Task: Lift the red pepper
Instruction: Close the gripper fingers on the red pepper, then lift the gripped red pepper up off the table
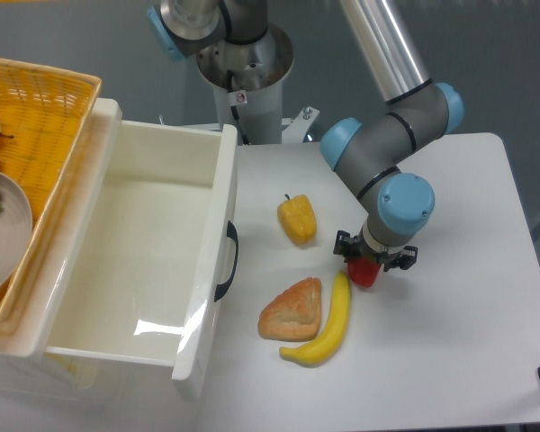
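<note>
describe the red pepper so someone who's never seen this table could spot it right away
Start at the open white drawer on the left and move right across the table, past the yellow pepper. The red pepper sits directly under the gripper, beside the banana's upper tip. It is the only red item there, partly hidden by the gripper.

1. Lighting: bright, even, overhead; table (459,342) evenly lit, near white.
2. Shadows: soft and short, close under banana (328,324) and pastry (292,310).
3. Glare: white highlight on drawer (162,270) floor.
4. Focus: sharp overall; slight softness at edges.
</note>
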